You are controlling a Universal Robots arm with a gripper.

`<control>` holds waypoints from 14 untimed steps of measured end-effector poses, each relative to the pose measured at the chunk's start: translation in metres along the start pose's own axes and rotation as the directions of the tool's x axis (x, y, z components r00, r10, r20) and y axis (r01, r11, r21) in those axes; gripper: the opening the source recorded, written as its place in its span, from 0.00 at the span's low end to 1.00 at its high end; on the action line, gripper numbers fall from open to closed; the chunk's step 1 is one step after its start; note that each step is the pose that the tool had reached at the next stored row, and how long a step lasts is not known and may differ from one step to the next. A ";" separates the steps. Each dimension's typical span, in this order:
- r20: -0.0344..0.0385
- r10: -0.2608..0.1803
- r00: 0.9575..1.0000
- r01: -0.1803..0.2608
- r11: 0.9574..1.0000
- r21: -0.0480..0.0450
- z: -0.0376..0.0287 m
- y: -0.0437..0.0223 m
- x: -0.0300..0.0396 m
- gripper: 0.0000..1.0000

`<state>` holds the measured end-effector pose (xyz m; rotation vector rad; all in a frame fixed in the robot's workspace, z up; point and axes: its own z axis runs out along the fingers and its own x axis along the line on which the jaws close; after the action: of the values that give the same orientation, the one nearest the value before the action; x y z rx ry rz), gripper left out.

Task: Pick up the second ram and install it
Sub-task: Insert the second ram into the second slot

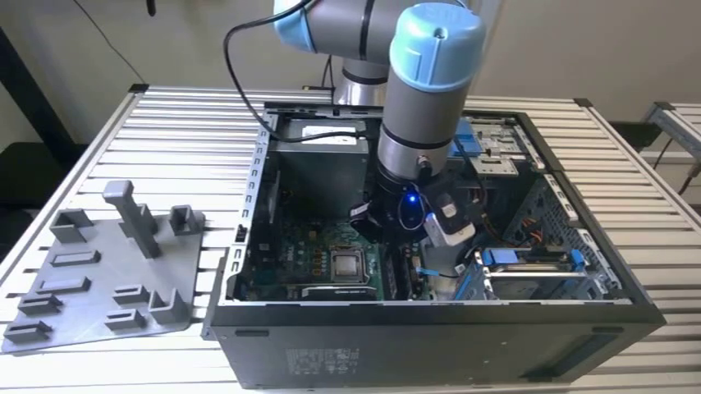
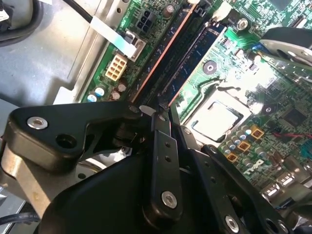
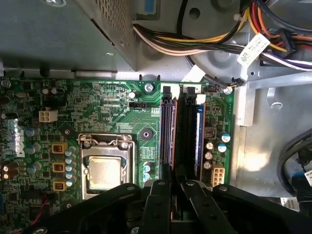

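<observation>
The fingers (image 3: 171, 187) sit nearly closed on the ram (image 3: 174, 146), upright over the slots at the CPU socket's (image 3: 105, 168) three o'clock. Slight misalignment could jam it.

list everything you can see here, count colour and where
open dark grey metal computer case: one, on the table, side panel off
green motherboard: one, on the case floor
silver square processor socket: one, on the motherboard
black memory slots: a row, beside the socket
thin dark ram sticks: two, standing in the slots
bundle of coloured cables: one, beyond the motherboard's edge
grey plastic tray with upright posts: one, on the table at the exterior view's left
slatted metal table: one, silver
robot arm: one, grey with blue caps, reaching into the case
tool: one, black, over the memory slots
</observation>
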<state>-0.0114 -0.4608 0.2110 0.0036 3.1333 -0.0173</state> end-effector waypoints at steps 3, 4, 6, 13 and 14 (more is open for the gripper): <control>0.000 0.000 1.000 0.000 1.000 0.000 0.0008 0.0001 0.0000 0.14; 0.000 0.000 1.000 0.000 1.000 -0.001 0.0010 0.0001 0.0000 0.14; 0.000 0.000 1.000 0.000 1.000 -0.001 0.0011 0.0001 0.0000 0.14; -0.002 0.000 1.000 0.000 1.000 -0.004 -0.0042 0.0001 -0.0001 0.22; -0.002 0.000 1.000 0.000 1.000 -0.004 -0.0089 0.0001 -0.0002 0.22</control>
<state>-0.0113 -0.4606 0.2199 0.0042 3.1351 -0.0105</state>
